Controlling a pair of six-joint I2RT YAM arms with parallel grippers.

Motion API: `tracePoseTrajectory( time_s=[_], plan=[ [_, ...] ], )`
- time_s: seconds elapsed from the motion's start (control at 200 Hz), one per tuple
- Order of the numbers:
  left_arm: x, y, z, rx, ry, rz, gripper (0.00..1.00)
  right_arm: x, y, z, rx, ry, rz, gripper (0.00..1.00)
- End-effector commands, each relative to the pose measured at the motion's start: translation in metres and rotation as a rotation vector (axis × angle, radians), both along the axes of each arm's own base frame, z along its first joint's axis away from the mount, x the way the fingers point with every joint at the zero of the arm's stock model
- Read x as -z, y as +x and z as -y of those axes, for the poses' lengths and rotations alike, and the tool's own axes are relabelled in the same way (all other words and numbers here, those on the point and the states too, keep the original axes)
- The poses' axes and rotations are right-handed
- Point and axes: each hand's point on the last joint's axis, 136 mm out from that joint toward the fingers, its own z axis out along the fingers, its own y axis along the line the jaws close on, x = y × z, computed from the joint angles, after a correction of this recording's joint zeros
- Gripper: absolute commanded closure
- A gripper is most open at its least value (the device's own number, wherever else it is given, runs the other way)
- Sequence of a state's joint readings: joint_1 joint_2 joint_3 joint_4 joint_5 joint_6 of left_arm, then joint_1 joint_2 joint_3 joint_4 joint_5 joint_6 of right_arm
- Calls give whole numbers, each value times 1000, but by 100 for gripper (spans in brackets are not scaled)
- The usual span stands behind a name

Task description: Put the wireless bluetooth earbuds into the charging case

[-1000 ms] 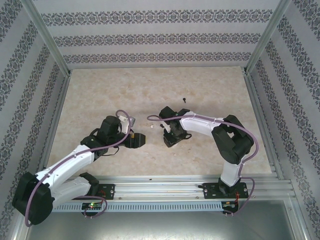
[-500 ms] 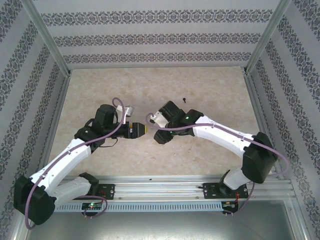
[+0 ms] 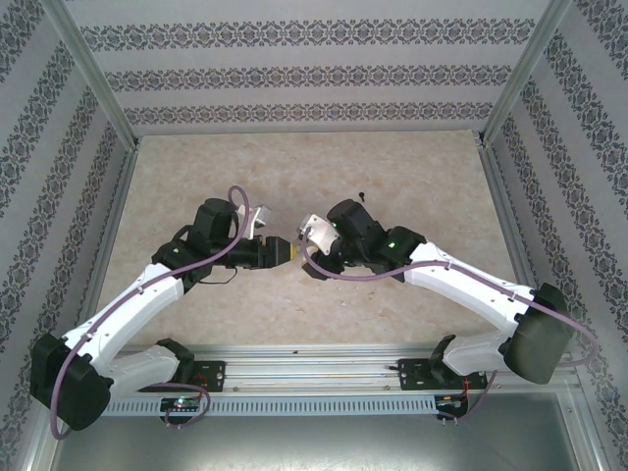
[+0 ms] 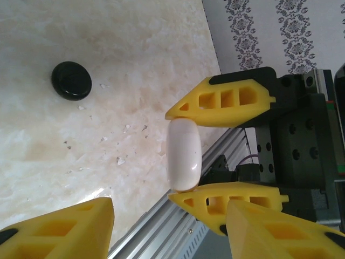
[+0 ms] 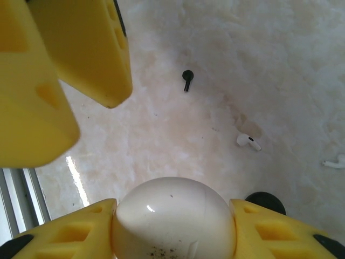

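Observation:
My right gripper (image 5: 172, 205) is shut on a white round charging case (image 5: 172, 224), held above the table. In the left wrist view that case (image 4: 183, 156) sits edge-on between the right gripper's yellow fingers (image 4: 226, 102). My left gripper (image 4: 170, 208) faces it, open, its jaws apart with nothing between them. In the top view the left gripper (image 3: 278, 251) and right gripper (image 3: 306, 253) meet tip to tip at mid-table. A black earbud (image 5: 187, 79) and two white earbuds (image 5: 248, 141) (image 5: 334, 162) lie on the table below.
A shut black round case (image 4: 71, 81) lies on the marble tabletop, and its edge (image 5: 264, 202) peeks out beside the right finger. A black earbud (image 3: 362, 195) lies behind the right arm. The aluminium rail (image 4: 161, 232) runs along the near edge. Patterned walls enclose the table.
Both arms have risen and swung toward each other until the grippers face tip to tip. The right gripper has kept the white case. The left jaws have narrowed.

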State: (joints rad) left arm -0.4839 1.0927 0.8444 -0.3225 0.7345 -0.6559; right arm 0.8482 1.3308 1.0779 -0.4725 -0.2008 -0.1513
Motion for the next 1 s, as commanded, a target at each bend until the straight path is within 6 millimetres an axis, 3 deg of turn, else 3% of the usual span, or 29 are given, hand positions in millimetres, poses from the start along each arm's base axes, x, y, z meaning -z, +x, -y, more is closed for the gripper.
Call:
tracePoseTrajectory(
  time_s=[0.0,0.15,0.24,0.709,0.869,0.994],
  plan=[
    [-8,-3,10,37,-28,-5,44,-14,-5,-9,-60,20,56,71],
    [-11,-7,20,86,-30,14,38,-17,-6,-14,-81,21,69,71],
    [-3,-9,23,101,-10,18,35,-18,-6,-18,-86,33,61,71],
    [20,-2,31,97,-18,-10,39,-26,-14,-32,-104,117,20,71],
    [18,2,36,97,-46,-21,41,-30,-14,-34,-100,140,28,71],
    [14,4,38,94,-63,-22,37,-32,-13,-35,-97,160,37,71]
  ],
)
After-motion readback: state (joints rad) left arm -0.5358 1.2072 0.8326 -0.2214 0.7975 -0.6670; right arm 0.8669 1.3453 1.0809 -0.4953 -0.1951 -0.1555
